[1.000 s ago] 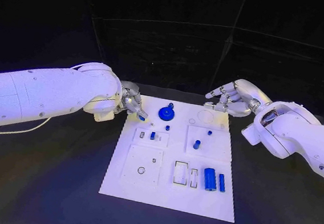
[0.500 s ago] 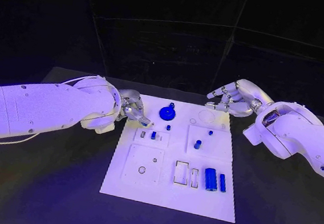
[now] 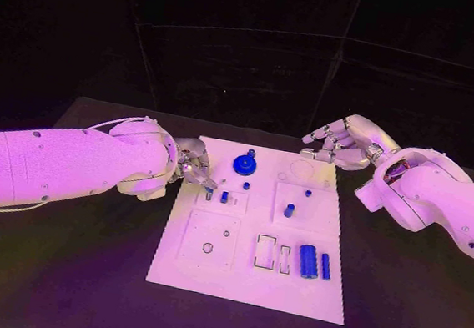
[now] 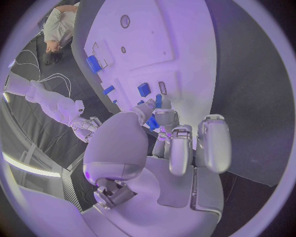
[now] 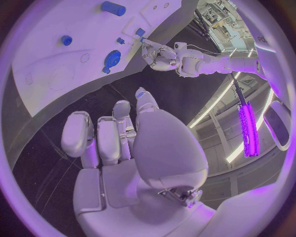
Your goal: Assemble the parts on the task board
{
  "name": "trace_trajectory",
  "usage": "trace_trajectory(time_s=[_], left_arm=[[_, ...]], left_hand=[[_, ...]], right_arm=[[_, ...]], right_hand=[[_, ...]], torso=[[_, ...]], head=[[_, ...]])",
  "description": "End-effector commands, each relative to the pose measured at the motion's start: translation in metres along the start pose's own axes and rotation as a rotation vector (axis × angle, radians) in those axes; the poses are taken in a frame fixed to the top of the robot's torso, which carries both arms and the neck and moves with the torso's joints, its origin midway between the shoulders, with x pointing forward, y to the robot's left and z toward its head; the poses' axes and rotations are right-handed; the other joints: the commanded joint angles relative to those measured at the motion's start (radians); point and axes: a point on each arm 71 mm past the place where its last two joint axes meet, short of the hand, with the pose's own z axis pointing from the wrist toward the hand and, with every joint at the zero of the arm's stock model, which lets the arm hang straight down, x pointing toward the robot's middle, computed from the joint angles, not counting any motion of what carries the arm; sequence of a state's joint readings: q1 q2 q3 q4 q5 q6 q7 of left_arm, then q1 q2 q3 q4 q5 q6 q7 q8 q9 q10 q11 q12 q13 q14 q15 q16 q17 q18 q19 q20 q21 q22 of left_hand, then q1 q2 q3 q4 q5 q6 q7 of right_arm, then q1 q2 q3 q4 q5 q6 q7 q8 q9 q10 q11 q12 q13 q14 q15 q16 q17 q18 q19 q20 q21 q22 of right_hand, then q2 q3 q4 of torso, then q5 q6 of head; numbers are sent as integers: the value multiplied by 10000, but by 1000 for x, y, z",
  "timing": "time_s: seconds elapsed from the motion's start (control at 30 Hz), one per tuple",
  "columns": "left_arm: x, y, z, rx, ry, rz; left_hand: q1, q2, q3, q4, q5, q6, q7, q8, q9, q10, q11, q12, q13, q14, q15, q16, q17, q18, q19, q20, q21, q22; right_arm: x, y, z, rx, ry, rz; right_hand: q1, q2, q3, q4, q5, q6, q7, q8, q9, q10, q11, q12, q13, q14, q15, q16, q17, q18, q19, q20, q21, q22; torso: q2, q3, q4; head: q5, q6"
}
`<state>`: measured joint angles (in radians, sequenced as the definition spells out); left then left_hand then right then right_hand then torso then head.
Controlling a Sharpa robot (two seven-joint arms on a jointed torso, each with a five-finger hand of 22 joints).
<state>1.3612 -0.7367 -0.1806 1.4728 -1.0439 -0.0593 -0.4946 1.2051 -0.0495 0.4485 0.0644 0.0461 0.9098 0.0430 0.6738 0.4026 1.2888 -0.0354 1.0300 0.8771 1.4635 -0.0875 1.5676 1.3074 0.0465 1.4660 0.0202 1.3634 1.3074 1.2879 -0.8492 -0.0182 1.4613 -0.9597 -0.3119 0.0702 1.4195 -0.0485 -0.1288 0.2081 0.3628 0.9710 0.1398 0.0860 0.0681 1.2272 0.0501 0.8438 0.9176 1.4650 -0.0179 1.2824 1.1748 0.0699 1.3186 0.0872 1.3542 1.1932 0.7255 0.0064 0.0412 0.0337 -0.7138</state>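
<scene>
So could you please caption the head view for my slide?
Left hand reaches over the white task board while right hand hovers beyond it.

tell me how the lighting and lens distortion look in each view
Head view: even magenta light, a dark background, and the task board keeps straight edges. Left wrist view: fisheye circle, the board's edge bows, and the left hand looms large with soft highlights. Right wrist view: same curving, and a bright purple light strip glares beside the right hand.
</scene>
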Motion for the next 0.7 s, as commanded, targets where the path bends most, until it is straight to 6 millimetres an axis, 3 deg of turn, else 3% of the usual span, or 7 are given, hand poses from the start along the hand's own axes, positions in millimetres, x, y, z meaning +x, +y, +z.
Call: trace_trajectory(time_s=[0.03, 0.23, 0.7], left_arm=[[3, 1, 0, -119, 413, 416], [8, 2, 2, -170, 594, 532], [12, 2, 2, -222, 937, 729]], left_hand=[[53, 78, 1104, -1027, 52, 22, -23, 42, 17, 56, 31, 14, -14, 1073, -20, 32, 2634, 112, 201, -12, 31, 192], [45, 78, 1125, -1028, 50, 19, -22, 45, 18, 58, 32, 16, -11, 1073, -21, 32, 2634, 114, 198, -13, 22, 182], [31, 79, 1148, -1026, 49, 18, -20, 51, 19, 60, 33, 17, -11, 1073, -20, 32, 2634, 114, 198, -14, 22, 183]], right_arm=[[0, 2, 0, -127, 50, -9], [0, 2, 0, -138, 54, -7], [0, 2, 0, -142, 60, -7]], right_hand=[[-21, 82, -52, -13, 43, 20, -15, 46, 8, -60, -3, -60, -11, 235, -58, -58, -10, 160, -49, 11, -60, -10], [-21, 82, -52, -13, 43, 20, -15, 46, 8, -60, -3, -60, -11, 235, -58, -58, -10, 160, -49, 11, -60, -10], [-21, 82, -52, -13, 43, 20, -15, 46, 8, -60, -3, -60, -11, 235, -58, -58, -10, 160, -49, 11, -60, -10]], torso=[[1, -2, 2], [2, -6, 0], [-1, -7, 4]], head=[[8, -3], [-63, -21], [-29, -19]])
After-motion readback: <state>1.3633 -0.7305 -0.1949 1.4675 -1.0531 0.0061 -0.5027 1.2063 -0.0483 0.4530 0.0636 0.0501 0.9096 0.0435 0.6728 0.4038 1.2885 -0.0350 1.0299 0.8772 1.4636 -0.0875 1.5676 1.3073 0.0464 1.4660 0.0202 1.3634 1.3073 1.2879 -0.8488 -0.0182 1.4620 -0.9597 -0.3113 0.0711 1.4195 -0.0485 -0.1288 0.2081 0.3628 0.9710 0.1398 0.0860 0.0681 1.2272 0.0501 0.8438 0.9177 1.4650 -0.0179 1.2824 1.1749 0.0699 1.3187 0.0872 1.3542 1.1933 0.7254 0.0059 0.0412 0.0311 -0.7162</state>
